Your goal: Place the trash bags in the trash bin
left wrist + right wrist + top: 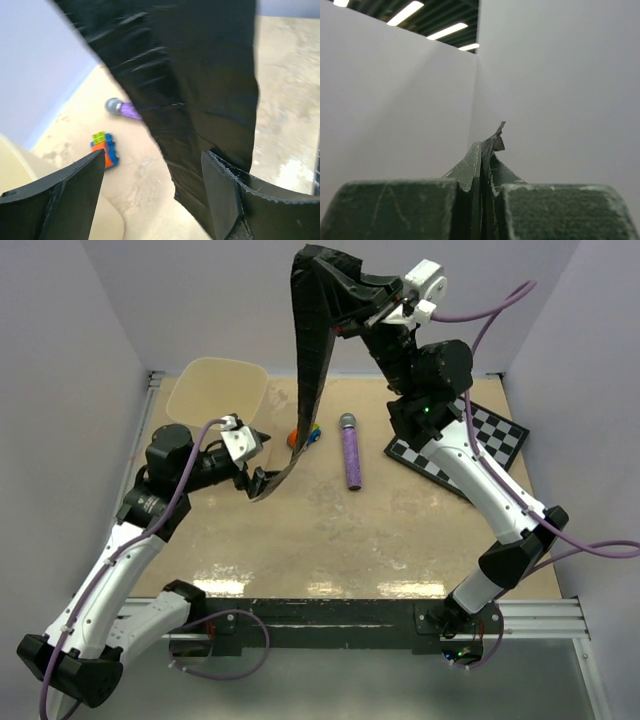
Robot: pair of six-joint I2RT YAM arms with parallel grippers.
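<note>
The trash bag is a dark glossy film hanging in a long strip from high at the back. My right gripper is shut on its top end, and a pinched sliver of the bag sticks up between the closed fingers. The bag's lower end hangs down beside my left gripper. That gripper stands open, with the film's bottom edge just inside its right finger. The cream trash bin stands at the back left, behind the left gripper.
A purple glittery cylinder lies mid-table, and a small orange, blue and green toy brick sits beside the hanging bag. A black-and-white chequered board lies at the back right under the right arm. Walls close in the left, back and right sides.
</note>
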